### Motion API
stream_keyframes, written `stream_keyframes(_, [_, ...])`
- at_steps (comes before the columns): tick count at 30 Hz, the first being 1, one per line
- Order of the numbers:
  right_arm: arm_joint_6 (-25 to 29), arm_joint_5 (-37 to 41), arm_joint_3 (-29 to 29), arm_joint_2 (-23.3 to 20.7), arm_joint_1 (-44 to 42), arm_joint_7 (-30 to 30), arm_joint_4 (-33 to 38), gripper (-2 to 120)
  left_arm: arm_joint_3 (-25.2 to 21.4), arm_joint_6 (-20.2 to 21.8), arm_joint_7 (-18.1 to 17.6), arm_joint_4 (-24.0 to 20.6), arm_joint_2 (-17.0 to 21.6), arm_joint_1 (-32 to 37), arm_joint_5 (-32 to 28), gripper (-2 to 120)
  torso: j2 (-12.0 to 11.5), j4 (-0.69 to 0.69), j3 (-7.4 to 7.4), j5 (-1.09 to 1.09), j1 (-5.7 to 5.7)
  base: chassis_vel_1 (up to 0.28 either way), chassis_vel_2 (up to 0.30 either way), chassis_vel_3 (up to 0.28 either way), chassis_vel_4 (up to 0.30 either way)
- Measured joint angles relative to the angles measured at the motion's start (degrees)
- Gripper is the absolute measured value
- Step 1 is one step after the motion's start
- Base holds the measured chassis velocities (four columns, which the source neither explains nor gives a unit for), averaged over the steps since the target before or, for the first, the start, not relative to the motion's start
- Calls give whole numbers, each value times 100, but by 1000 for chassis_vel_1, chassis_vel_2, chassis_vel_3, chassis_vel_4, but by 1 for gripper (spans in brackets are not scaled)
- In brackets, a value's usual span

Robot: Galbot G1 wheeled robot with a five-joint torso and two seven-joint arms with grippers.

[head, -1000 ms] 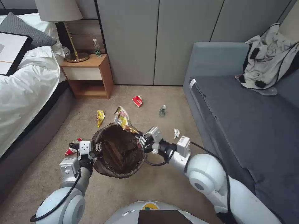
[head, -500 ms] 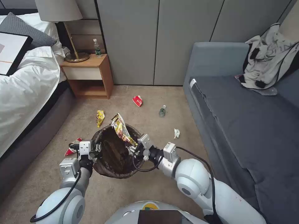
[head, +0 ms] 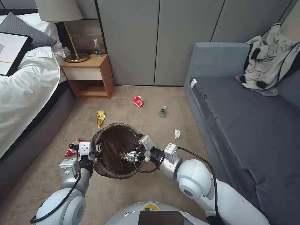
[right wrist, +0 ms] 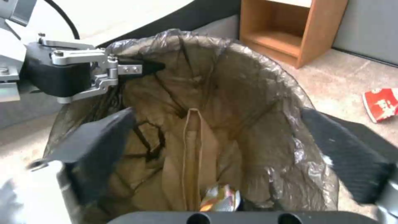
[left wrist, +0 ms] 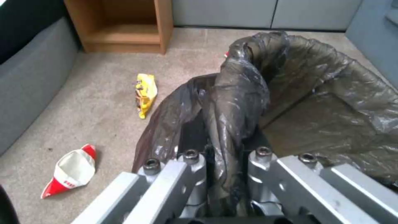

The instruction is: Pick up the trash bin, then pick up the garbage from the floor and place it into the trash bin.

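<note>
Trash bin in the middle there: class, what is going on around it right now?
The left gripper is shut on the rim of the trash bin, holding it above the carpet. The right gripper is open over the bin's mouth, and a shiny snack wrapper lies inside at the bottom. A yellow wrapper, a red wrapper, a small bottle, crumpled paper and a red-white carton lie on the floor.

Trash bin (head: 116, 150) btwn left claw (head: 97, 147) & right claw (head: 128, 155); wrapper (right wrist: 219, 199) in bin.
</note>
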Motion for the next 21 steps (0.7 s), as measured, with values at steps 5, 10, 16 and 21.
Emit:
stream_keyframes(5, [0,5,2,-18,6,-1,16,100,-1,1,5,0,0,-2,-3,7,0,0,0,0,0,0,0,0,0])
stream_keyframes(10, [5,106,220,-44,6,-8,126,100,-21,3,10,0,3,3,-10,7,0,0,0,0,0,0,0,0,0])
stream_keyframes(16, [130,412,931,-144,-73,30,424,100,-52,4,13,0,2,8,-20,7,0,0,0,0,0,0,0,0,0])
stream_keyframes(21, [396,529,1444,-206,-416,441,531,100,-87,5,14,0,2,14,-36,7,0,1,0,0,0,0,0,0,0])
